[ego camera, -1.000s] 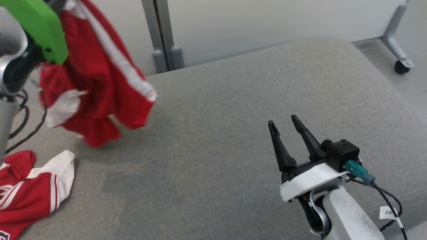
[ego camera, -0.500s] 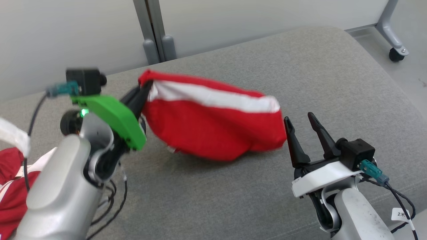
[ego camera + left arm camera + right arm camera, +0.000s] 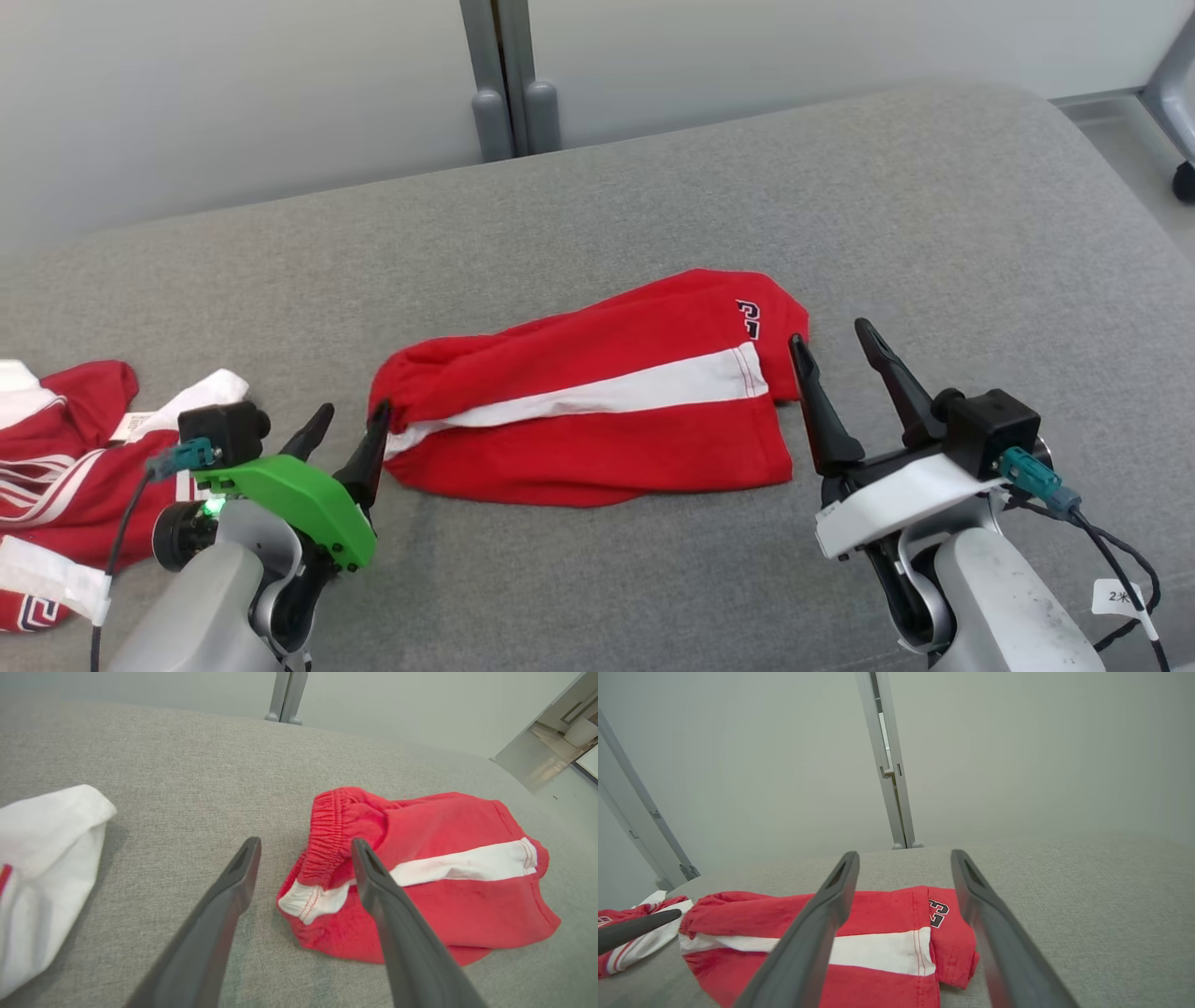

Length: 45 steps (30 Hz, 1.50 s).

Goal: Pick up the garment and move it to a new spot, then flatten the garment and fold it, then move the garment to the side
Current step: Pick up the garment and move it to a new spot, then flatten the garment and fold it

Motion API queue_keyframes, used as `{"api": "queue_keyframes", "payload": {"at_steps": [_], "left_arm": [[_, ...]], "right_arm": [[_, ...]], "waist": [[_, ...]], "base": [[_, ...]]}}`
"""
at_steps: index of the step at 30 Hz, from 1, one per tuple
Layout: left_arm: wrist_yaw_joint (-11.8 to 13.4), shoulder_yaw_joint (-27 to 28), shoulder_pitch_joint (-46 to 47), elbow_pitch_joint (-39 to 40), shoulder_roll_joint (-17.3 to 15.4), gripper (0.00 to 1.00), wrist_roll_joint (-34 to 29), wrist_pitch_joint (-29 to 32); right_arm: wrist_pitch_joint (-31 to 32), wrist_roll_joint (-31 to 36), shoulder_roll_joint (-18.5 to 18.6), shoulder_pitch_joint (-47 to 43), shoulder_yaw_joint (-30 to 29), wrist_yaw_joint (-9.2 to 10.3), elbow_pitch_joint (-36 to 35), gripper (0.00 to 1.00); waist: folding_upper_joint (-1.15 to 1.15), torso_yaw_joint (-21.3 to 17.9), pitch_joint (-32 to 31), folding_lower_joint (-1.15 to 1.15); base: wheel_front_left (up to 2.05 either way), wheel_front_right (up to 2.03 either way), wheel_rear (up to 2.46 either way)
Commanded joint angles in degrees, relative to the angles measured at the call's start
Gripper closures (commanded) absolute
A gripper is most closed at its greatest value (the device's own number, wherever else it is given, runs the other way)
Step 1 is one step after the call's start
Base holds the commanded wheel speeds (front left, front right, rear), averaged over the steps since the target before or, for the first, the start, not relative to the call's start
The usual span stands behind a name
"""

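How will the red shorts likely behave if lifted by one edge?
Probably floppy: the red shorts lie rumpled on the grey cushion, so they should drape. The gathered waistband looks thicker, likely a surer pinch. Pushed, they would probably bunch rather than slide.

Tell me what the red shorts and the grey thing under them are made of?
The red shorts look like soft, matte cotton jersey: they rumple, and the waistband is gathered like elastic. The grey cushion looks like coarse woven fabric, matte and speckled, probably padded given its rounded edge.
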State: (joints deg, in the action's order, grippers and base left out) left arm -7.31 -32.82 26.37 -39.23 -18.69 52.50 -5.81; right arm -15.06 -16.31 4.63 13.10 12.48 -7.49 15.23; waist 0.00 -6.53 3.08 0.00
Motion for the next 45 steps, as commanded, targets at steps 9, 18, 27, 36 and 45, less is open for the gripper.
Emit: {"api": "queue_keyframes", "payload": {"at_steps": [9,18,27,36,45], "left_arm": [[1.75,2.95,-2.36,5.62,-5.7,0.0,-3.83,-8.92],[10.04,18.13,-15.11,27.79,-4.85,0.0,-15.2,-9.37],[10.48,27.79,-29.0,37.31,4.36,0.0,-26.8,-9.34],[5.83,31.58,-30.72,36.18,9.57,0.0,-31.84,-9.35],[3.19,34.2,-30.13,34.98,11.74,0.0,-34.9,-9.35]], "right_arm": [[-0.17,-0.03,1.36,-2.16,-1.39,0.0,-0.26,0.0],[-0.17,0.5,1.93,-3.61,-3.19,0.0,-2.54,0.0],[-0.18,0.95,2.73,-6.06,-5.41,0.0,-2.71,0.0],[-0.17,1.37,2.56,-6.64,-6.79,0.0,-1.84,0.0],[-0.17,1.33,2.67,-6.07,-6.77,0.0,-1.55,0.0]], "waist": [[0.0,3.42,-2.92,0.0],[0.0,3.72,-3.62,0.0],[0.0,3.82,-4.09,0.0],[0.0,4.89,-4.07,0.0],[0.0,4.48,-4.22,0.0]], "base": [[0.0,0.0,0.0],[0.0,0.0,0.0],[0.0,0.0,0.0],[0.0,0.0,0.0],[0.0,0.0,0.0]]}}
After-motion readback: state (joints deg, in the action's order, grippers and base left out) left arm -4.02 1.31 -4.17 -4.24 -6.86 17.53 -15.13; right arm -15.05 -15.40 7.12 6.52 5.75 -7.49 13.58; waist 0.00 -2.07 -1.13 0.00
